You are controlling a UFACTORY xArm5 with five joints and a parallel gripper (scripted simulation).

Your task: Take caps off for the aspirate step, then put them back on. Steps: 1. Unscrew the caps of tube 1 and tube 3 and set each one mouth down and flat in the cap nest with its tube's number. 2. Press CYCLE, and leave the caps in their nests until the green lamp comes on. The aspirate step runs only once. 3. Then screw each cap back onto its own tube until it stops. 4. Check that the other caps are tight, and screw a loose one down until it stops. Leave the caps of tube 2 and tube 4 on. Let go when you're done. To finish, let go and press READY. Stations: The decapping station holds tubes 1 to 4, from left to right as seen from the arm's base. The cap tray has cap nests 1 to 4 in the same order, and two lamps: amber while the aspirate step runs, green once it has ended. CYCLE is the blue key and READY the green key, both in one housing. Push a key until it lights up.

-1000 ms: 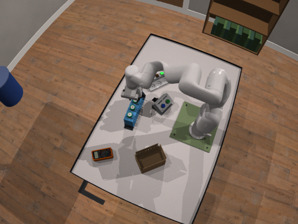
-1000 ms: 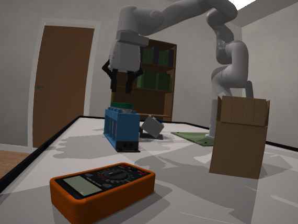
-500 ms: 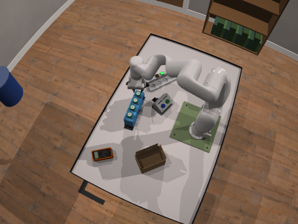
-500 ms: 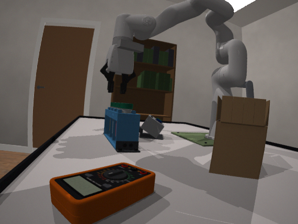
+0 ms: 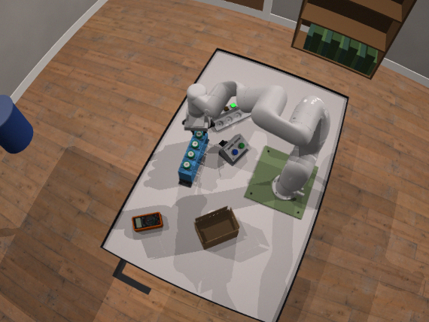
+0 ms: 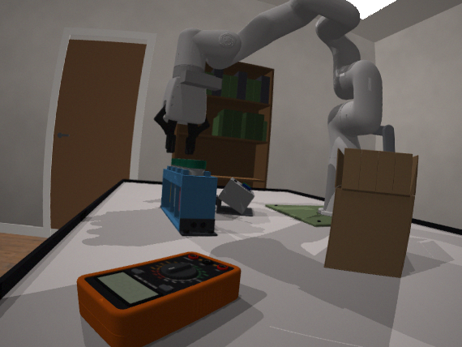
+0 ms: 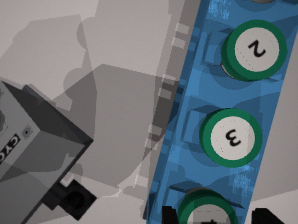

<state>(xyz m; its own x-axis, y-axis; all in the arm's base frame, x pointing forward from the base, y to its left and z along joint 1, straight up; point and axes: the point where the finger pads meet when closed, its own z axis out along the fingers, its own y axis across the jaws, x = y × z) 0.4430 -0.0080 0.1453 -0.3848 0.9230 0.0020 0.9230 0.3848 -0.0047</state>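
The blue decapping station (image 5: 193, 157) holds four tubes, each with a green-rimmed white cap. In the wrist view I see cap 2 (image 7: 253, 49), cap 3 (image 7: 231, 138) and, at the bottom edge, cap 4 (image 7: 207, 212). My gripper (image 6: 179, 146) hovers a little above the rack's far end, over cap 4 (image 5: 199, 134). Its fingers stand partly apart and hold nothing. They show either side of cap 4 in the wrist view (image 7: 215, 219). The grey cap tray (image 5: 230, 118) lies beyond the rack with empty nests and a lit green lamp (image 5: 233, 105). The key housing (image 5: 235, 147) carries the blue key (image 5: 235, 152) and the green key (image 5: 241, 145).
An orange multimeter (image 6: 158, 289) lies near the table's front edge. An open cardboard box (image 6: 370, 211) stands to its right. The arm's green base plate (image 5: 280, 182) lies right of the key housing. The housing's corner (image 7: 30, 145) shows left of the rack in the wrist view.
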